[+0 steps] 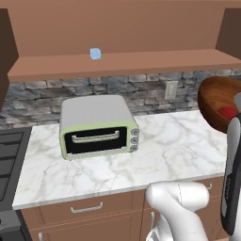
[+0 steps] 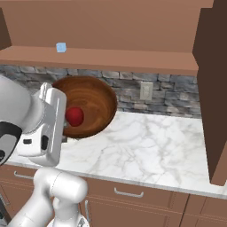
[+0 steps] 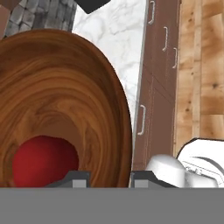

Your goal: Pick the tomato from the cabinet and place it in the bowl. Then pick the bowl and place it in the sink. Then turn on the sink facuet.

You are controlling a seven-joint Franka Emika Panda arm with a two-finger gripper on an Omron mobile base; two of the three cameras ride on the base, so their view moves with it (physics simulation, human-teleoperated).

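Gripper (image 3: 106, 175) clamped on rim of wooden bowl (image 3: 57, 100), lifted off marble counter (image 2: 146, 142), tipped on edge. Tomato (image 3: 41, 159) inside bowl, just beside fingertips. Carrying to sink: level bowl, move slowly, avoid spilling tomato; keep clear of toaster oven (image 1: 96, 124).

Base views: from behind the arm, L and R, facing fwd/down over the bench (image 1: 179, 141); both share the bowl (image 2: 88, 104). Hand view: close up inside that bowl.
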